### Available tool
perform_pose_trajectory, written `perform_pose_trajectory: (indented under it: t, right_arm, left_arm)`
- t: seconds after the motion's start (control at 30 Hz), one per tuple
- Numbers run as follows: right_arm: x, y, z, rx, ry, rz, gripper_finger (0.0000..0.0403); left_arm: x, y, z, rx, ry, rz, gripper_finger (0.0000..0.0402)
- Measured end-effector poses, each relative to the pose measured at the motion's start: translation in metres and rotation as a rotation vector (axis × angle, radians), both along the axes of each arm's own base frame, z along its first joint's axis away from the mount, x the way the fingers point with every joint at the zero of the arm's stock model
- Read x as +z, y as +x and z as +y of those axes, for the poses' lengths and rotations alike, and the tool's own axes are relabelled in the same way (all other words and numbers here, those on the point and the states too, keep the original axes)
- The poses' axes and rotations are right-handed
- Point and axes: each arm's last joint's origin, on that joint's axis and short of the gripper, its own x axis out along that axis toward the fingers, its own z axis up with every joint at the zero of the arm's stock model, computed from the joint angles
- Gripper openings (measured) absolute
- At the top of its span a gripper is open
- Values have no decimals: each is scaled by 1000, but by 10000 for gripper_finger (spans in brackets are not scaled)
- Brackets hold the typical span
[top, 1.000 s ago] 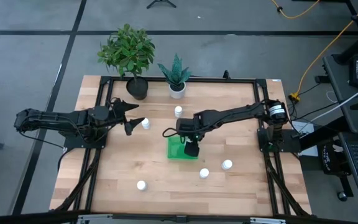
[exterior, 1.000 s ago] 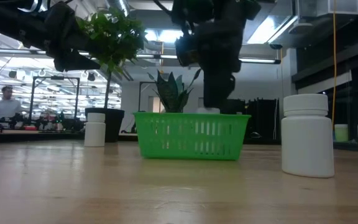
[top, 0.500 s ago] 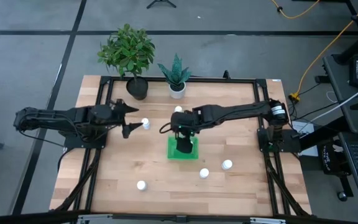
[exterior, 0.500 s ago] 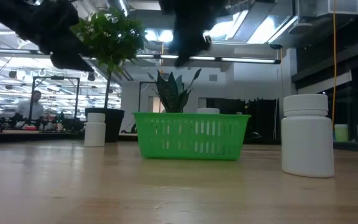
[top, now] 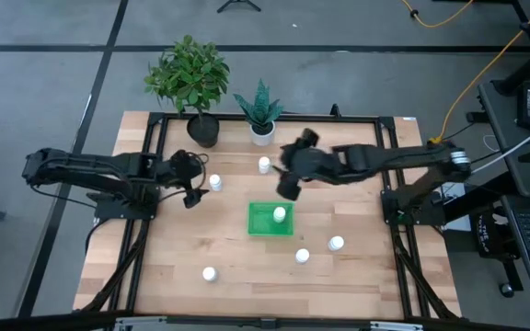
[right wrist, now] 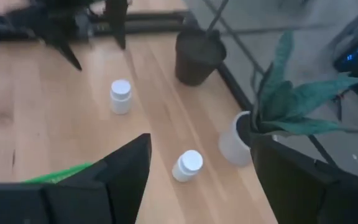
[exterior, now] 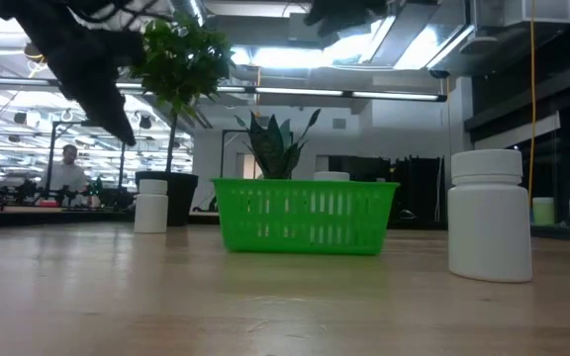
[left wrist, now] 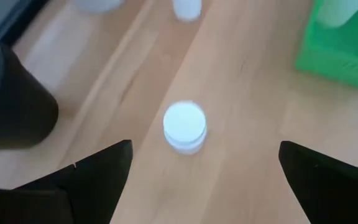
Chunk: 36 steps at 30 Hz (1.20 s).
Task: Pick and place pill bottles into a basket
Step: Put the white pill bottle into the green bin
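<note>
The green basket lies mid-table and holds one white pill bottle, upright on its floor; its cap shows over the wall in the low view. My left gripper is open, fingers pointing down on either side of a standing bottle, not touching it; the bottle also shows in the high view. My right gripper is open and empty, raised high beyond the basket's far edge. More bottles stand at the far middle, the near right and the near left.
A leafy plant in a black pot and a spiky plant in a white pot stand at the far edge. Black frame rails run along the table's sides. Bare wood lies left and near of the basket. A person shows in the room behind.
My right gripper has risen out of the basket and gone toward the far right, leaving a bottle standing in the basket. My left gripper has tipped its fingers down over the bottle at the far left.
</note>
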Motion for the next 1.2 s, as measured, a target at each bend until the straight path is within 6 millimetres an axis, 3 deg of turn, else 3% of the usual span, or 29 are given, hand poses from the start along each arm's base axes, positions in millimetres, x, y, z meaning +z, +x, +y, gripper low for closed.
perform_pose_trajectory:
  t: [0.27,0.47,0.9,1.03,1.2]
  right_arm:
    - [-43,-88,-13,1,64,-299,275]
    - [-48,-124,-15,19,78,-413,275]
    - [-32,-135,-16,68,-29,-406,275]
    - [-33,-135,-16,69,-30,-398,275]
    - [-33,-135,-16,69,-29,-398,275]
  left_arm:
    - [-17,22,16,93,-11,52,398]
    - [-30,34,35,149,-80,69,398]
    - [-58,55,43,155,-169,119,389]
    - [-67,58,43,164,-205,149,346]
    - [-69,59,44,172,-210,157,255]
